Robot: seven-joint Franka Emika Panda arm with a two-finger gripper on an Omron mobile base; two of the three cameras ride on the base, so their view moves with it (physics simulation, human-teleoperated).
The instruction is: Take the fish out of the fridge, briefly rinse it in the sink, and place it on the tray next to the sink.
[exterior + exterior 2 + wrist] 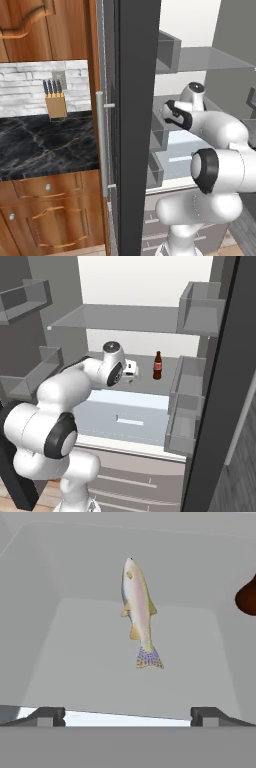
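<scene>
Reaching into the open fridge (pixel 200 316), the gripper (pixel 127 716) hung released, its two dark tips set wide apart and holding nothing, likely spread that wide so they could straddle the catch. Beyond them, the fish (pixel 137 612) lay flat on the pale shelf (pixel 100 662), near its middle, tail toward the gripper and head toward the back wall. That lengthwise lie probably suited a pinch across the slim body. Farther along, a brown bottle (pixel 158 366) stood upright toward the shelf's right edge, apart from the fish.
</scene>
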